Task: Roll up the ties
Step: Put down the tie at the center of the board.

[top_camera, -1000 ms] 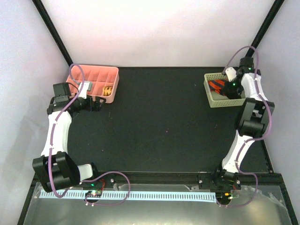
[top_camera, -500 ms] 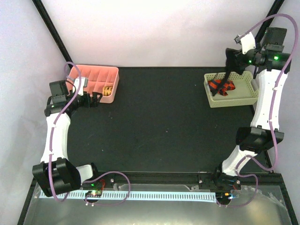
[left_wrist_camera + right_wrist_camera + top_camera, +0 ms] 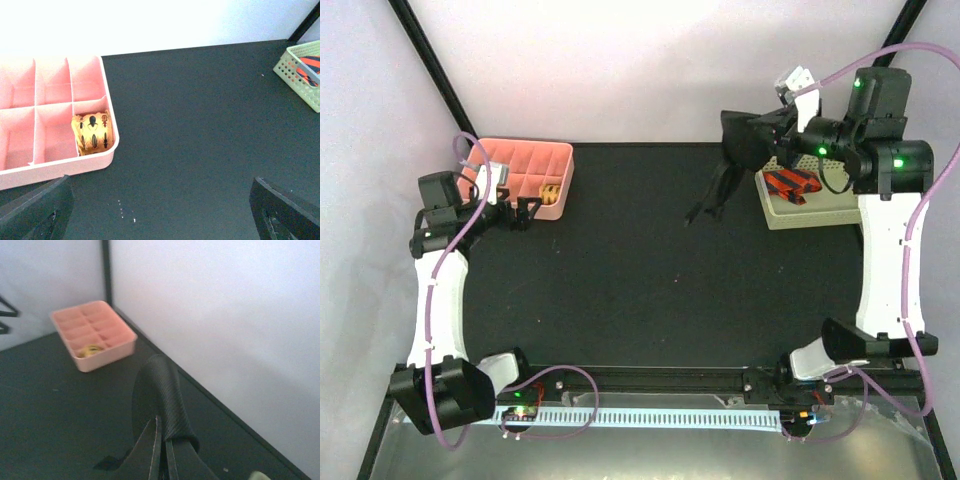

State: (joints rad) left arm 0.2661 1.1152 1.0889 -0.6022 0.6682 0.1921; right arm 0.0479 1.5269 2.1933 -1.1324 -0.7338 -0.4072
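From above: my right gripper (image 3: 755, 135) is clenched on the black tie (image 3: 718, 190), holding it in the air just beside the green basket (image 3: 820, 215), with its tail dangling toward the table (image 3: 640, 280). The striped tie (image 3: 790, 183) lies in that basket. I judge this to be the fetching step. Next the strip has to go down flat on open table, ready for rolling.

Left wrist: my left gripper (image 3: 160, 200) is spread wide, gripping nothing, near the pink tray (image 3: 60, 167). The yellow tie (image 3: 92, 134) sits coiled in a corner compartment, one done.

Right wrist: my fingers (image 3: 150, 450) pinch a fold of the black cloth, which arches up before the lens. The risk I see is the hanging tail twisting or bunching as it lands, and the basket is close.
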